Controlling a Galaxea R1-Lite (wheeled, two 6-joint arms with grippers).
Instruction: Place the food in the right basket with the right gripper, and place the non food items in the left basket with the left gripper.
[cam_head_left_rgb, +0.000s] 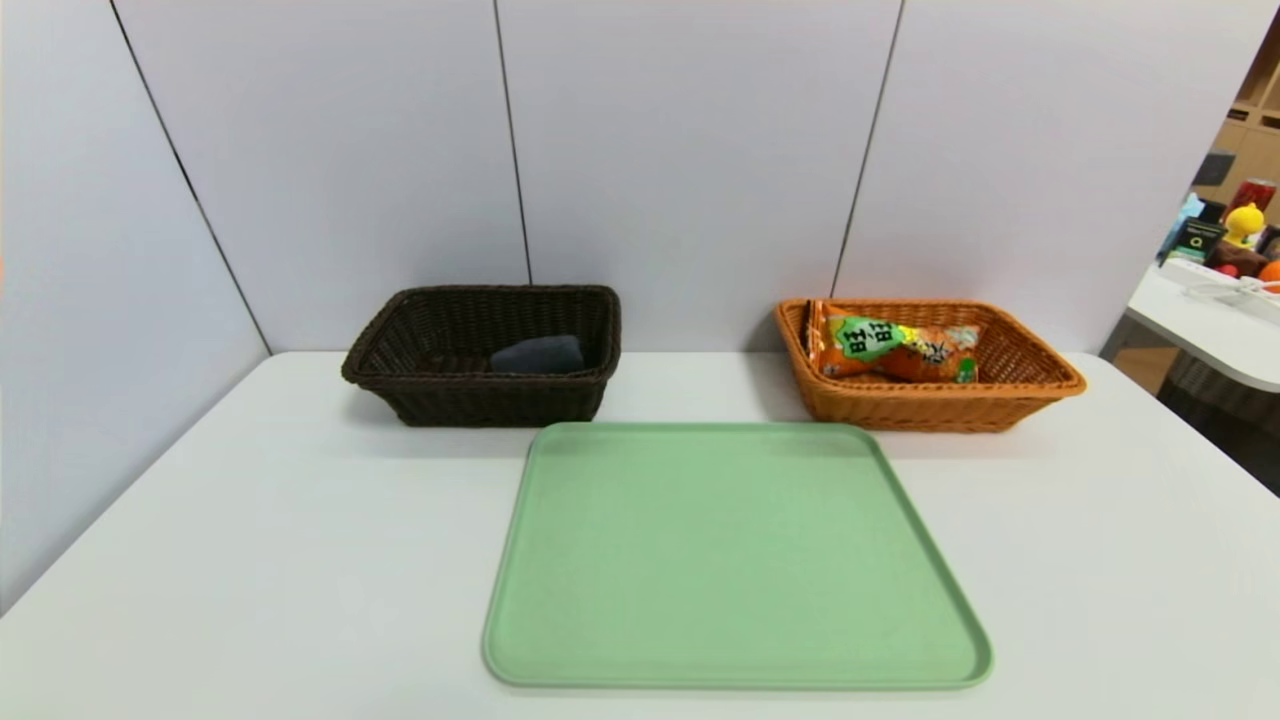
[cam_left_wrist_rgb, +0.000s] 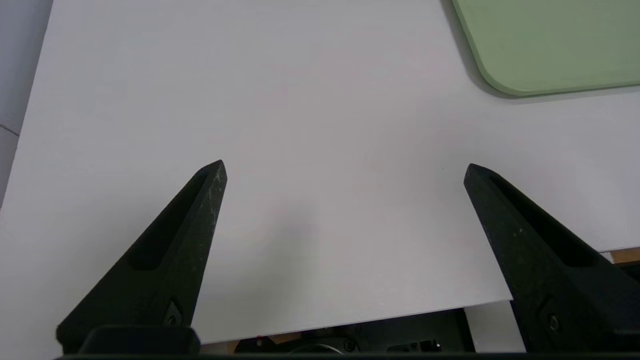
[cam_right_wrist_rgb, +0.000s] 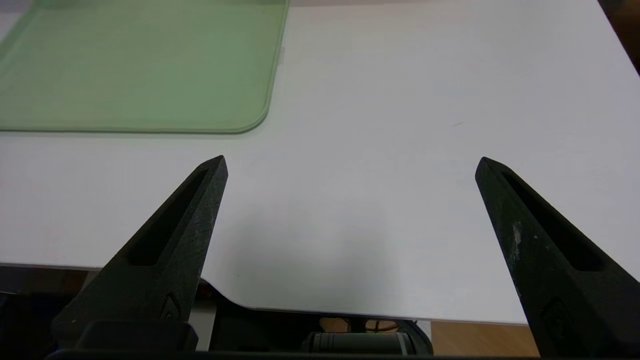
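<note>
At the worktop's (cam_head_left_rgb: 250, 560) far edge, against the grey wall panels, two wicker baskets sit well apart. Dark brown left basket (cam_head_left_rgb: 400, 352) holds a dark grey rolled cloth (cam_head_left_rgb: 538, 355) toward its right end; no marker can be made out inside. Orange-tan right basket (cam_head_left_rgb: 1030, 385) holds the orange snack bag (cam_head_left_rgb: 895, 350), green label up, lying along its back-left side. Green tray (cam_head_left_rgb: 735, 555) lies nearer, between and in front of both baskets. Left gripper (cam_left_wrist_rgb: 345, 167) hovers over the near worktop edge beside the tray's corner, jaws spread wide, nothing between them. Right gripper (cam_right_wrist_rgb: 350, 162) likewise spread wide over the near edge at the tray's other side.
</note>
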